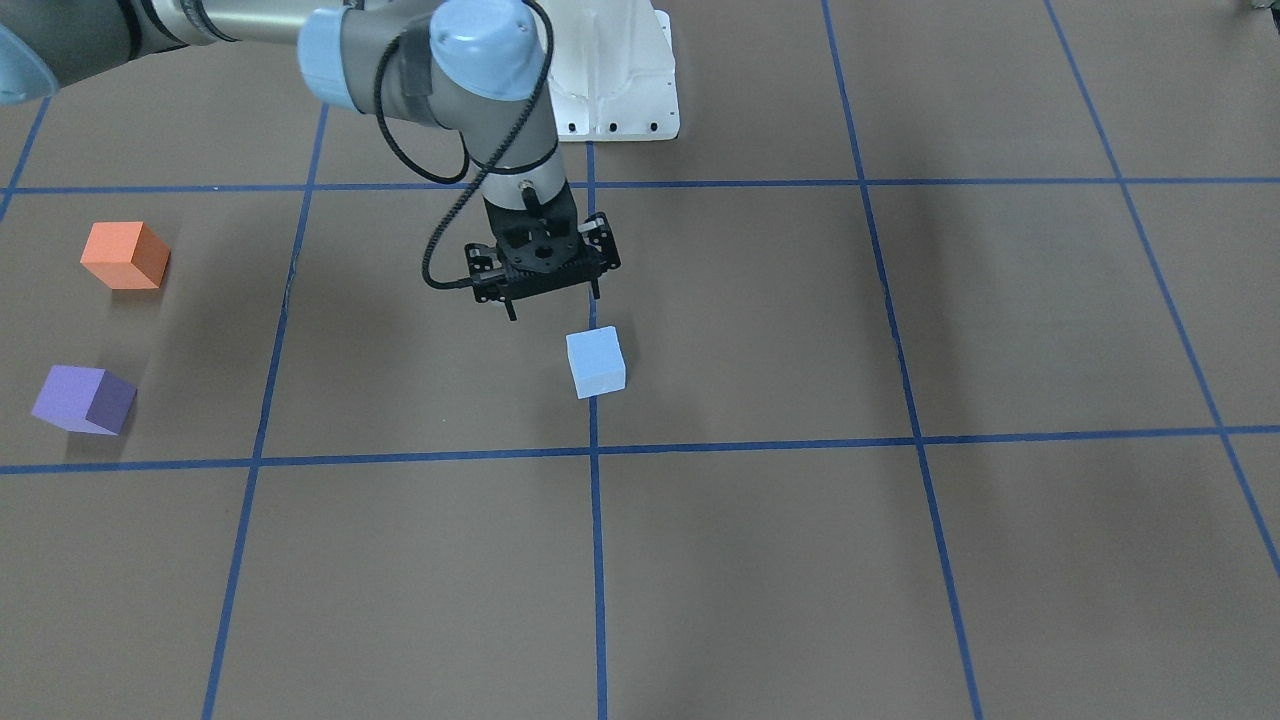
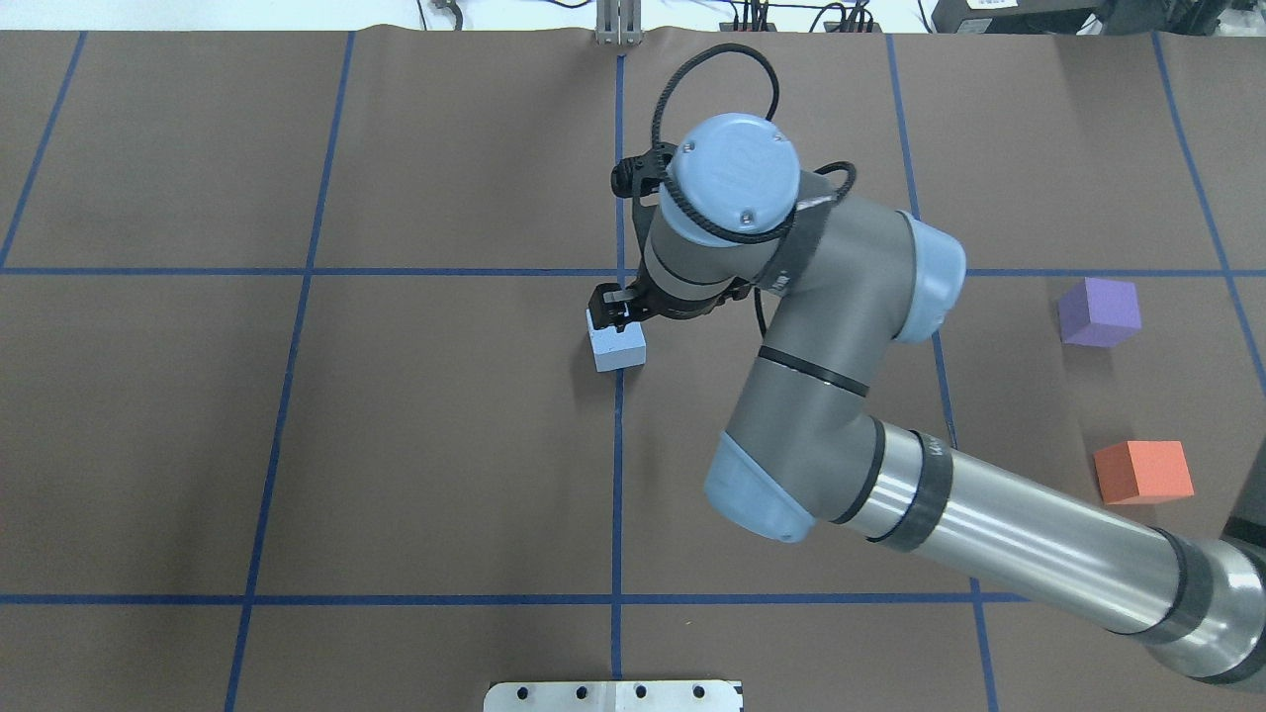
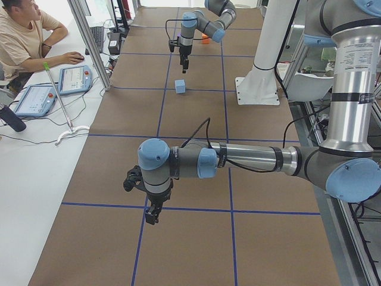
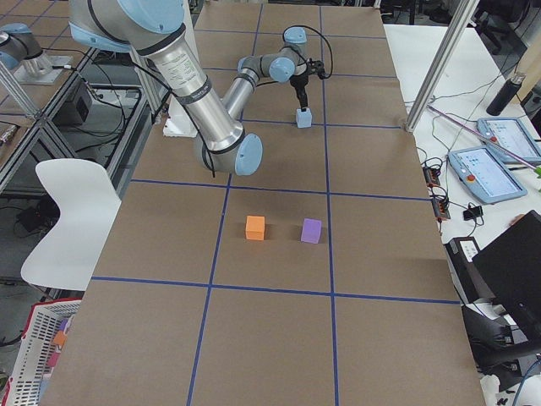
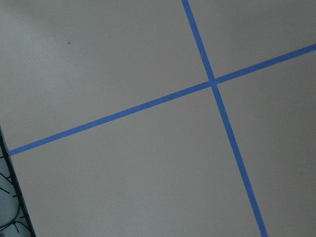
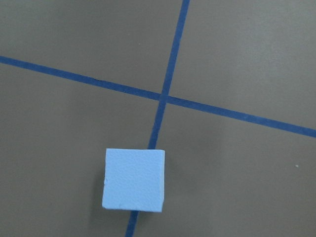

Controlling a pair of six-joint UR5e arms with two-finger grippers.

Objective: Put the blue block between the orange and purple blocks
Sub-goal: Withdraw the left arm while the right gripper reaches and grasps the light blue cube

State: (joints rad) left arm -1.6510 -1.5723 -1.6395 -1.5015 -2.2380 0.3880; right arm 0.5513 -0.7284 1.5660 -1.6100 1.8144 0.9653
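Note:
The light blue block (image 1: 596,362) sits on a blue tape line near the table's middle; it also shows in the overhead view (image 2: 617,346) and the right wrist view (image 6: 134,179). My right gripper (image 1: 555,307) hangs open and empty just above it, slightly toward the robot's side. The orange block (image 1: 125,255) and the purple block (image 1: 83,399) stand apart on the robot's right side, with a gap between them (image 2: 1142,472) (image 2: 1099,311). My left gripper (image 3: 152,214) shows only in the exterior left view, over a tape crossing; it is open.
The brown table is marked with a blue tape grid (image 1: 594,450). The white robot base (image 1: 620,80) stands behind the right gripper. An operator (image 3: 24,36) sits at the side bench with tablets (image 3: 74,77).

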